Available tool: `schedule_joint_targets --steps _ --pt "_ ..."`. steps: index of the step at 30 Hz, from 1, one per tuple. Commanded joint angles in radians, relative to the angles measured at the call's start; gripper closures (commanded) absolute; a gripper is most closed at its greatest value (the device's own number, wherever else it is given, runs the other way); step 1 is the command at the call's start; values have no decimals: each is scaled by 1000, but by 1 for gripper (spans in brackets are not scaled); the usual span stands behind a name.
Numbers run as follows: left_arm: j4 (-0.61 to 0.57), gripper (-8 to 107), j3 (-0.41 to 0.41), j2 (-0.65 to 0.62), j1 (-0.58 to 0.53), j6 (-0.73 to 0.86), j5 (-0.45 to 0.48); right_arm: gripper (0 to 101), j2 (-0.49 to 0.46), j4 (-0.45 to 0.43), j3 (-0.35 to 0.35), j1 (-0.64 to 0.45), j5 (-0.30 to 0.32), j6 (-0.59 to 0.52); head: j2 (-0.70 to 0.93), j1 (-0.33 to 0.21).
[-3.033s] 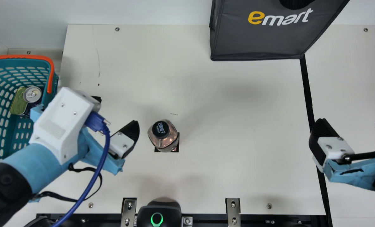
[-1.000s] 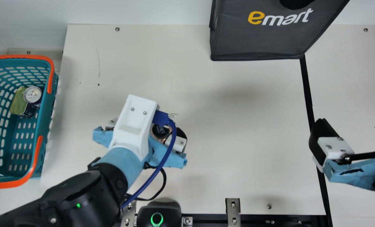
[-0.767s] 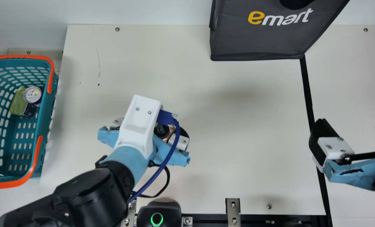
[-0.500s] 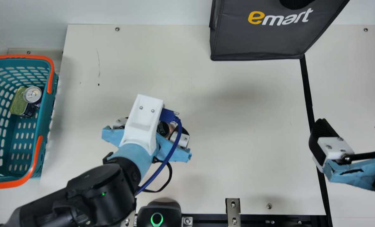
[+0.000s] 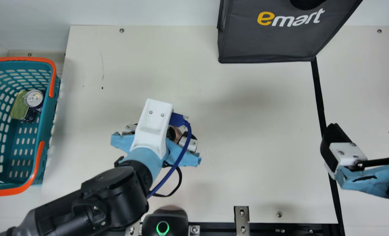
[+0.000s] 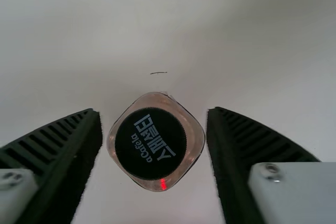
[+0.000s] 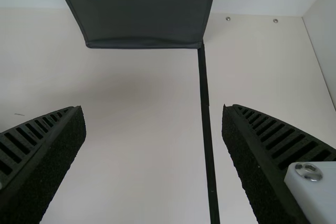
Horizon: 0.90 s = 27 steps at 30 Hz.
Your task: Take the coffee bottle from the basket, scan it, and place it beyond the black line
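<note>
The coffee bottle (image 6: 154,141), upright on the worktop (image 6: 252,40) between the parted fingers of the left end effector (image 6: 155,113), looks rigid, slippery and moderately heavy, best squeezed evenly on its body below the cap (image 6: 150,144).

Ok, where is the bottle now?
In the left wrist view, the bottle is between the open jaws of the left gripper; in the main view, between basket and black line.

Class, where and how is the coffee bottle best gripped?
Probably the body of the coffee bottle, below its dark cap, from above: it stands upright. Two rounded corners point toward the jaws of the open left pincer, so turning onto flatter sides may hold steadier.
</note>
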Motion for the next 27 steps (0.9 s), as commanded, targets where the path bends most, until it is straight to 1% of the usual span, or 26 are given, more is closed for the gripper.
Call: schedule_joint_targets --steps 1,9,19,27 --pt "-5 36 2 1 3 1 -4 10 0 0 0 0 0 0 2 -17" --pt "-23 89 12 -10 11 49 -31 10 0 0 0 0 0 0 2 -17" --pt "-34 89 66 -76 68 226 -121 10 0 0 0 0 0 0 2 -17" --pt "-113 89 89 -125 126 410 -194 10 0 0 0 0 1 0 2 -17"
